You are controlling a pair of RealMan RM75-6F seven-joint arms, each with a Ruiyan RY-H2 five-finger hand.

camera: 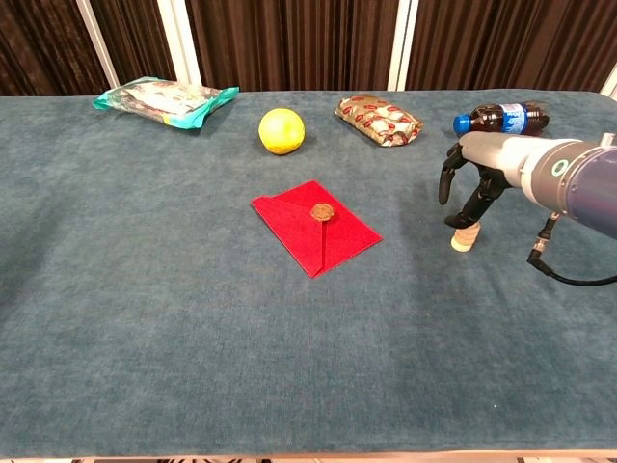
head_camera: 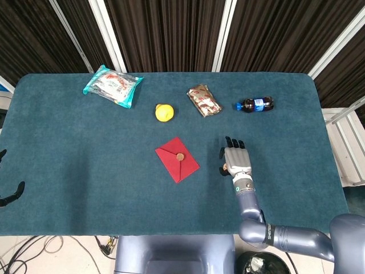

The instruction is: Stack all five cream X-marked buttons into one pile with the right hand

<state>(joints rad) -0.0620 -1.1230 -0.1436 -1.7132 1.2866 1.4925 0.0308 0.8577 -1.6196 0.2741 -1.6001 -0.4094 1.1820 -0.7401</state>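
A short pile of cream buttons (camera: 464,237) stands on the teal tablecloth, right of the red envelope. My right hand (camera: 472,181) arches over the pile with its fingers spread, and its fingers (camera: 474,206) come down on the pile's top, hiding the X mark. Nothing is pinched in that hand. From the head view, the right hand (head_camera: 235,160) covers most of the pile; only a sliver of the cream buttons (head_camera: 224,168) shows at its left side. Of my left hand (head_camera: 11,194), only dark spread fingertips show at the far left edge, off the table and holding nothing.
A red envelope (camera: 315,226) lies mid-table. Along the far side are a snack bag (camera: 166,99), a lemon (camera: 281,130), a foil packet (camera: 380,120) and a cola bottle (camera: 501,119) lying just behind the right hand.
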